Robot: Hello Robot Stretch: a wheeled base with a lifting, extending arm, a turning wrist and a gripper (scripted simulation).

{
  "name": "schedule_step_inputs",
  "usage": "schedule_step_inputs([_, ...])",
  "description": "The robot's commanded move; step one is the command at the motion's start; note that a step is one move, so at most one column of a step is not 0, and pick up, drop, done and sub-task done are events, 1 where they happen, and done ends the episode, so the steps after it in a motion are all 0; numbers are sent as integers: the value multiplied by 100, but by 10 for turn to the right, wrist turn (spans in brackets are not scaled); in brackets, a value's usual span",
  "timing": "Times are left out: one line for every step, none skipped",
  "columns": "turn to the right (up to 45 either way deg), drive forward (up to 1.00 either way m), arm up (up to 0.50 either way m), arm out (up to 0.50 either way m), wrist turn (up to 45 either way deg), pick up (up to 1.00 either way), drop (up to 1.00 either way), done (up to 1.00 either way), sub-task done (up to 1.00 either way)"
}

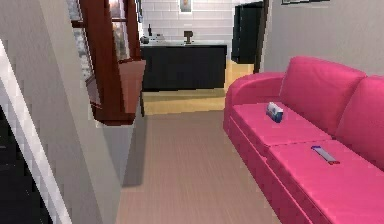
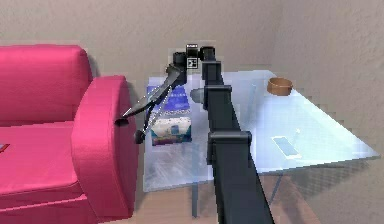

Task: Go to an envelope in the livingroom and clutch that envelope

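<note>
In the arm side view a flat pale rectangle [image 2: 287, 146] lies on the glass table [image 2: 310, 125] near its front right; it could be an envelope. My arm's dark bar [image 2: 232, 150] rises over the table's left part. Its two white squares [image 2: 196, 54] stand at the far end. From there the gripper [image 2: 130, 128] slants down and left, and its thin fingers [image 2: 148, 105] end beside the pink sofa's armrest [image 2: 100, 130]. A blue and white box-like thing [image 2: 172, 122] lies on the table just behind the fingers. The gripper holds nothing.
A brown ring-shaped dish [image 2: 281, 87] sits at the table's far right. In the forward view the pink sofa [image 1: 320, 120] runs along the right, with a small blue-grey thing [image 1: 274, 110] and a grey flat thing [image 1: 324, 154] on its seat. A dark red cabinet [image 1: 118, 70] juts in at the left. A dark counter [image 1: 185, 66] stands beyond the tan floor [image 1: 185, 165].
</note>
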Motion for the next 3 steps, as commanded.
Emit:
schedule_step_inputs([0,0,0,0,450,0,0,0,0])
schedule_step_inputs([0,0,0,0,360,0,0,0,0])
schedule_step_inputs([0,0,-30,0,0,0,0,0,0])
